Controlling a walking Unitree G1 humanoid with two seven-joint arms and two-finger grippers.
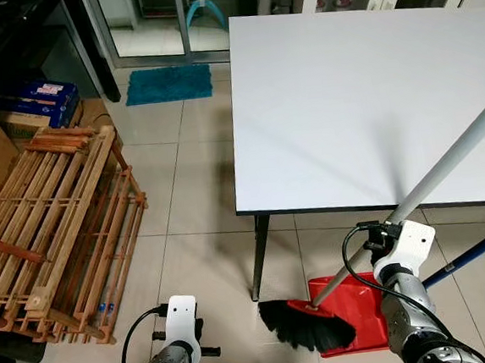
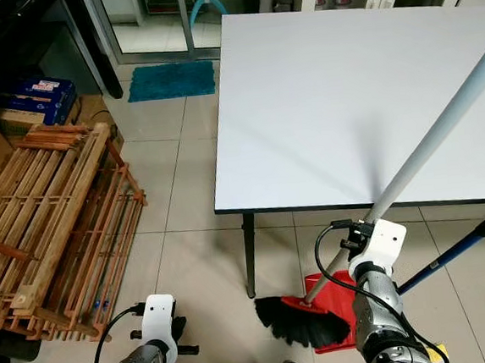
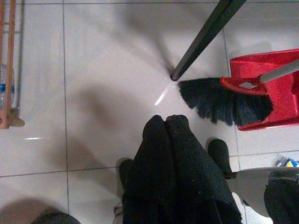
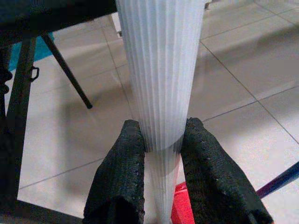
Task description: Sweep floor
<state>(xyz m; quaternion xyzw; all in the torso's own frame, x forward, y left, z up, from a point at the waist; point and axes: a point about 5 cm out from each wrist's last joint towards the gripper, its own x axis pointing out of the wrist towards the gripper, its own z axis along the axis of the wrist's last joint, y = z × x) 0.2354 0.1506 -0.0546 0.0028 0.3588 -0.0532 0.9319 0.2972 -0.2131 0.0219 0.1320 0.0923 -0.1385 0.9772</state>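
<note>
A broom with black bristles (image 1: 311, 328) on a red head rests on the tiled floor beside the table leg, its tips against the front lip of a red dustpan (image 1: 364, 311). The broom's pale ribbed handle (image 1: 445, 168) slants up to the right, over the table edge. My right gripper (image 4: 162, 129) is shut on that handle, one black finger on each side. The dustpan's dark blue handle (image 1: 478, 250) leans out to the right. My left gripper (image 3: 166, 120) hangs low over bare tiles, shut with nothing in it, a short way left of the bristles (image 3: 224, 100).
A large white table (image 1: 362, 94) fills the right side, with its black leg (image 1: 259, 256) just left of the broom. A folded wooden rack (image 1: 51, 232) lies at the left, with boxes (image 1: 36, 102) behind it. A blue mat (image 1: 168, 83) lies by the far doorway.
</note>
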